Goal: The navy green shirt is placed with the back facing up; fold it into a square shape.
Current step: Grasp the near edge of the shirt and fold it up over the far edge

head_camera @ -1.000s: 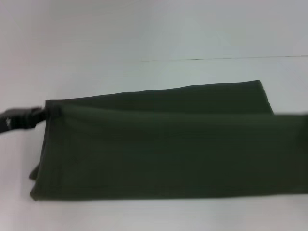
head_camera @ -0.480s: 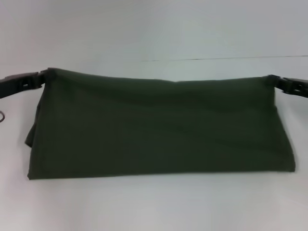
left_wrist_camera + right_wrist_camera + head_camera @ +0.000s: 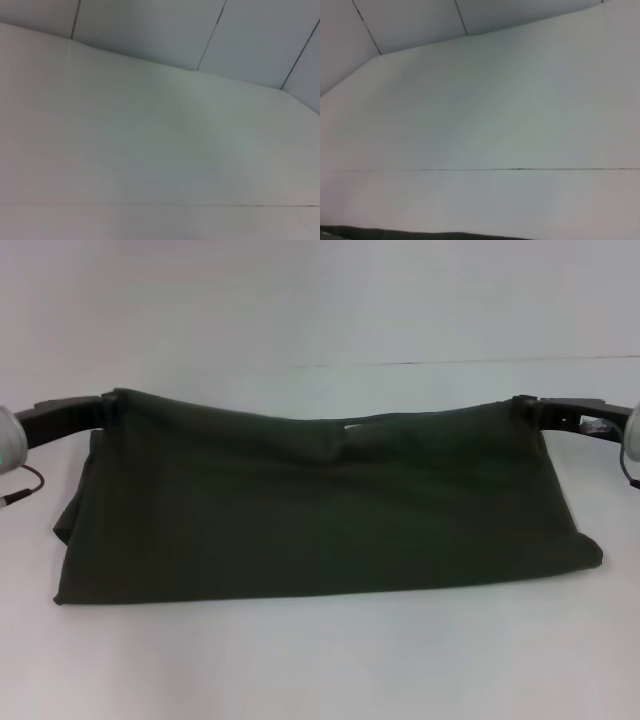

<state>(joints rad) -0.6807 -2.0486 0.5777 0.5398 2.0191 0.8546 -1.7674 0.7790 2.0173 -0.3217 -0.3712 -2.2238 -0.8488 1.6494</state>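
The navy green shirt (image 3: pixel 320 505) lies across the white table as a wide folded band in the head view, plain side up, its far edge sagging in the middle. My left gripper (image 3: pixel 105 408) pinches the far left corner of that edge. My right gripper (image 3: pixel 530 408) pinches the far right corner. Both are shut on the cloth and hold the far edge slightly raised. In the right wrist view only a thin dark strip of the shirt (image 3: pixel 420 234) shows at the picture's lower border. The left wrist view has no cloth in it.
The white table (image 3: pixel 320 310) stretches beyond the shirt, with a thin seam line (image 3: pixel 450 362) running across it. Bare table also lies in front of the shirt (image 3: pixel 320 660). A thin cable (image 3: pixel 25 485) hangs by my left arm. Panelled wall (image 3: pixel 150 25) stands behind the table.
Both grippers carried the top layer from the near side over to the far side, folding the shirt onto itself. The far edge has since dropped lower and slackened in the middle.
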